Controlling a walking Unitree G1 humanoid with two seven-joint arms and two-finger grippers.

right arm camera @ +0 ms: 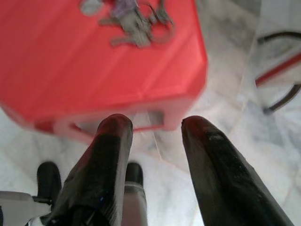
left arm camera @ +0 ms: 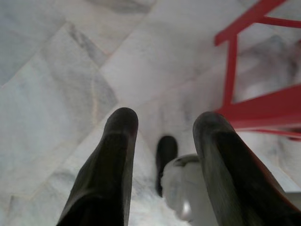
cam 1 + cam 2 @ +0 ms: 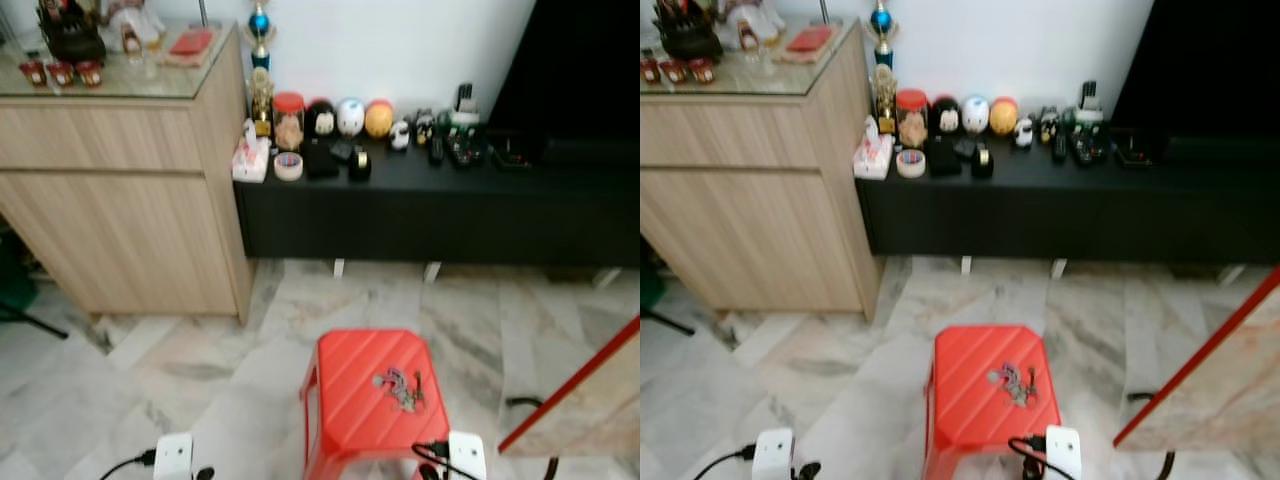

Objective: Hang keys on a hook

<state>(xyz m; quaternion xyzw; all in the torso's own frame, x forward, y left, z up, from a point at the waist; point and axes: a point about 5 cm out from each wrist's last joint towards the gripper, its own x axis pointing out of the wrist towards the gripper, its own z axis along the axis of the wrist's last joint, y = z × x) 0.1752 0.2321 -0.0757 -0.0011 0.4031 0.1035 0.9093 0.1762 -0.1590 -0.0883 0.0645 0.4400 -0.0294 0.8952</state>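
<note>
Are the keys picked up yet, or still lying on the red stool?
Still lying on the red stool. The keys rest in a loose bunch on its seat; the right gripper is open, empty, short of them.

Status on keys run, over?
Both tools open, empty, low. Keys lying on red stool, ungrabbed. Right tool nearest. No hook in sight.

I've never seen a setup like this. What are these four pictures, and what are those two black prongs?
A walking robot took them. Two come from cameras in its head, looking down at a red stool with a bunch of keys lying on it, on a marble floor. Behind stand a wooden cabinet and a low black shelf of ornaments. The other two come from wrist cameras looking along each hand's black fingers. The left gripper and right gripper are both open, holding nothing; the right one is near the stool.
</note>
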